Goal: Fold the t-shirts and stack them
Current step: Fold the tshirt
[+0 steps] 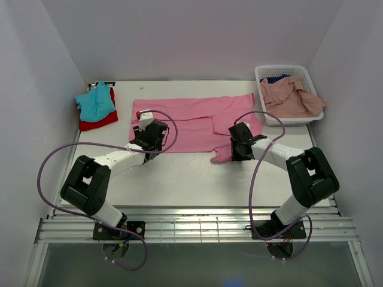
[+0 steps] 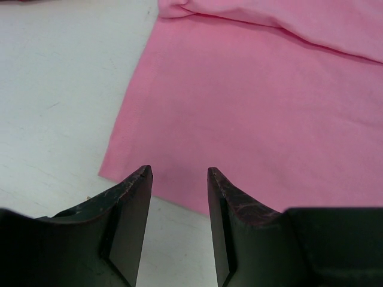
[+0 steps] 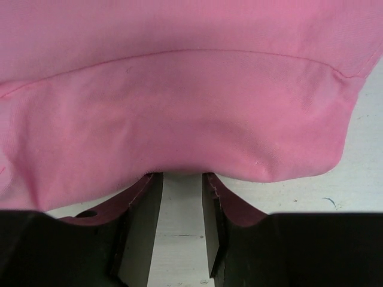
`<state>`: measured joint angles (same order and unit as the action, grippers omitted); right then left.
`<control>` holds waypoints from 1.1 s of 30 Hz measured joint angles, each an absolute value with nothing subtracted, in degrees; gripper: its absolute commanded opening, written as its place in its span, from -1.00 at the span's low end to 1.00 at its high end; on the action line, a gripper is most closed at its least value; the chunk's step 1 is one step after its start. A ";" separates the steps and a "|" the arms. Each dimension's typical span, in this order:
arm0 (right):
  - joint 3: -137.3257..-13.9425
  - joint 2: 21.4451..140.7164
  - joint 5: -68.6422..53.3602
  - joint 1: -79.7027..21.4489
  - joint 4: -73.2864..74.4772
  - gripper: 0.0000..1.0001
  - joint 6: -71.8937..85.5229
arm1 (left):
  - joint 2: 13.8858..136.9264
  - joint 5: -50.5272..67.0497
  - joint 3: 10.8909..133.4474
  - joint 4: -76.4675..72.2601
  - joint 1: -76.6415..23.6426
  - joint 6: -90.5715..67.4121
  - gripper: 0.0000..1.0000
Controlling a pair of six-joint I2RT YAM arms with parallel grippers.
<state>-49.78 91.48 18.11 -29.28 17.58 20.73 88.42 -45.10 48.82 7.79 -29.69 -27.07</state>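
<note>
Overhead looks down; wrist views close, sharing pink t-shirt [image 1: 197,116].

On my feed I see a plain bright pink t-shirt [image 1: 197,122], a teal shirt [image 1: 96,101], a red shirt [image 1: 102,124], a dusty salmon shirt [image 1: 293,98] and a dark blue shirt [image 1: 276,78], a white lattice basket [image 1: 281,67], a white table [image 1: 179,179], purple cables [image 1: 39,173]

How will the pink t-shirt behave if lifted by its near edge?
Probably floppy: the pink t-shirt lies flat with soft folds, so it should drape and sag. Likely light, being thin cloth; it may slide on the smooth table.
</note>
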 measured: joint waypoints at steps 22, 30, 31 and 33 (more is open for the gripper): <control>-53.28 95.50 18.50 -29.30 16.03 -0.23 17.28 | 85.49 -51.99 47.33 17.98 -26.37 -33.85 0.29; -54.02 96.92 17.85 -29.36 13.19 -0.85 15.18 | 85.47 -42.13 41.54 9.76 -16.56 -29.47 0.27; -54.02 96.92 17.87 -29.39 13.13 -0.85 15.11 | 85.36 -40.88 40.86 8.54 -15.94 -28.67 0.26; -54.00 96.92 17.85 -29.39 12.99 -0.85 14.70 | 84.95 -38.83 39.88 6.72 -15.44 -27.31 0.24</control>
<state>-54.00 96.92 17.85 -29.39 12.99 14.70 84.95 -38.83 39.88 6.72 -15.44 -27.31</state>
